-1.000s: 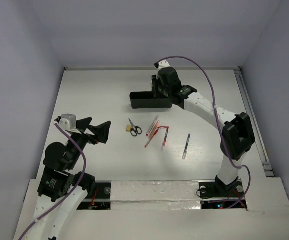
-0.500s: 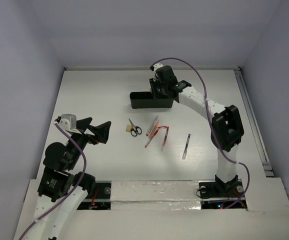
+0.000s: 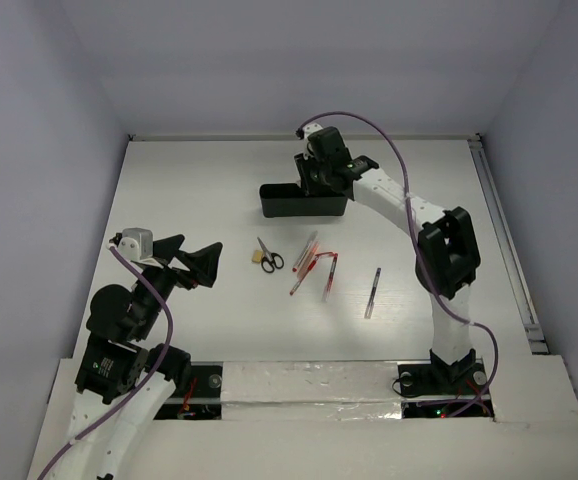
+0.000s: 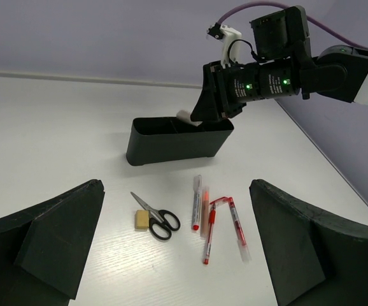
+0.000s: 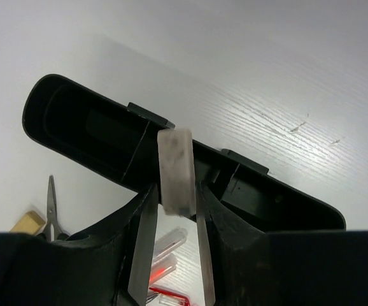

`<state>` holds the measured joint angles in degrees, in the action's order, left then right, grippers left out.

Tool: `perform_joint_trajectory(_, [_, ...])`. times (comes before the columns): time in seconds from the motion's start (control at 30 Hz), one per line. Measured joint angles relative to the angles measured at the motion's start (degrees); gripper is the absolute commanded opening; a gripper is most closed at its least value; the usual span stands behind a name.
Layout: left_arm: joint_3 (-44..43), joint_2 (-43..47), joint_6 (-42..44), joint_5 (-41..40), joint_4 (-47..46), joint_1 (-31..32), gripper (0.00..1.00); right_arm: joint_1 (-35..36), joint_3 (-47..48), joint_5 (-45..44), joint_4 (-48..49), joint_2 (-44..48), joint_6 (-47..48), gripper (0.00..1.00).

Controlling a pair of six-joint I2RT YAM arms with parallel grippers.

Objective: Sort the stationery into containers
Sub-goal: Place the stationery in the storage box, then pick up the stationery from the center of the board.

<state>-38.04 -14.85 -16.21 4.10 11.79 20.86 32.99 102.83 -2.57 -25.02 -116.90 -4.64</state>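
A pale, translucent block [image 5: 175,171] is pinched between the right fingers [image 5: 142,245], which are closed on its lower part so that its upper end stands clear of them. The block is held straight over the black tray [image 5: 76,118], its long axis running out from the fingertips and crossing the tray's long axis. In the right wrist view it is seen against the far rim, close to a divider inside the tray; which compartment lies beneath it cannot be told. A release is judged to be what the coming move calls for, and the divider is the likely snag. Nearer the arm bases, well apart from the tray, the scissors [image 3: 269,256] and beige eraser [image 3: 255,258] are left lying just beside each other on the counter [image 3: 189,180], with a cluster of red pens [image 3: 314,265] next to them and one pen [image 3: 372,292] farther right. The left fingers [image 4: 56,236] are spread wide and empty, aimed at the scissors, to which the left arm is nearer
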Motion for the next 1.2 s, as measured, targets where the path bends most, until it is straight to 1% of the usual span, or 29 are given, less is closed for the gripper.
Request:
perform_joint_trajectory(0.23, [0.0,0.0,0.0,0.0,0.0,0.0,0.99,0.0,0.2,0.0,-0.4,-1.7,0.3,0.39])
perform_joint_trajectory(0.53, [0.0,0.0,0.0,0.0,0.0,0.0,0.99,0.0,0.1,0.0,-0.3,-1.6,0.3,0.43])
perform_joint_trajectory(0.77, [0.0,0.0,0.0,0.0,0.0,0.0,0.99,1.2,-6.1,3.1,3.1,4.8,0.0,0.44])
perform_joint_trajectory(0.87, [0.0,0.0,0.0,0.0,0.0,0.0,0.99,4.0,-7.8,4.6,5.1,6.7,-0.1,0.42])
perform_joint_trajectory(1.07, [0.0,0.0,0.0,0.0,0.0,0.0,0.99,13.9,-9.9,7.4,6.5,5.2,-1.0,0.35])
perform_joint_trajectory(1.13, [0.0,0.0,0.0,0.0,0.0,0.0,0.99,16.7,-10.0,8.2,6.5,3.6,-1.9,0.35])
perform_joint_trajectory(1.2, [0.0,0.0,0.0,0.0,0.0,0.0,0.99,18.3,-10.2,8.8,6.5,2.1,-3.3,0.41])
